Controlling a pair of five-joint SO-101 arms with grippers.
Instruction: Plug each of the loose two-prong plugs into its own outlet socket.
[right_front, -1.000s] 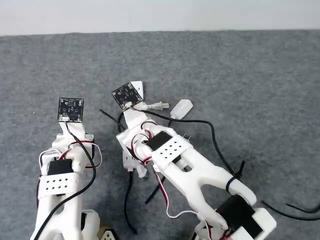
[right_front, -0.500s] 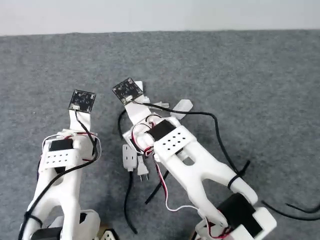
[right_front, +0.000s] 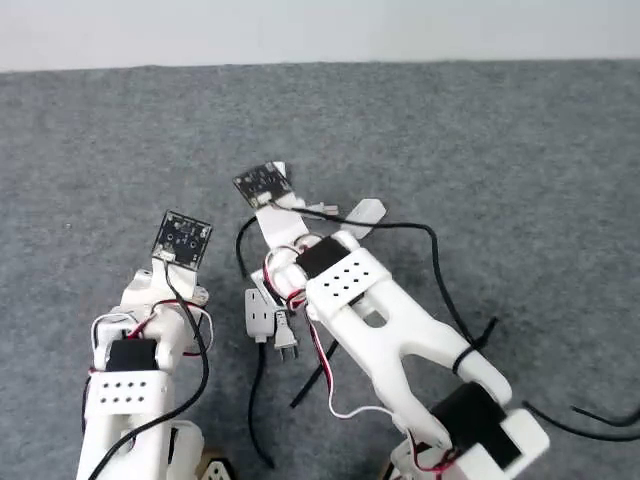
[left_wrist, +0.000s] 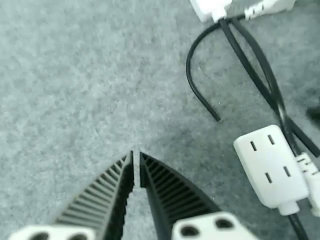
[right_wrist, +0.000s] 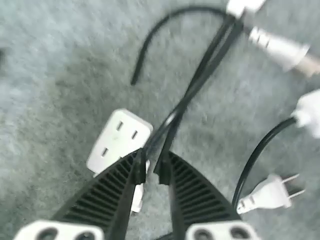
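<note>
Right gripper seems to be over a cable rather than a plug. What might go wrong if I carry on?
1. The right gripper is empty above a thin black cable, not a plug body, so if it grips there the white two-prong plug would probably trail and be hard to aim.
2. Two cables cross by the jaws; pulling may drag the white two-socket outlet block.
3. The left gripper is shut over bare grey carpet, so nothing braces that outlet.

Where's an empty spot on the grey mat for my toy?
The far strip of grey mat by the white wall is bare, and the far right too. The middle is crowded: black cords, a white socket and a plug.
</note>
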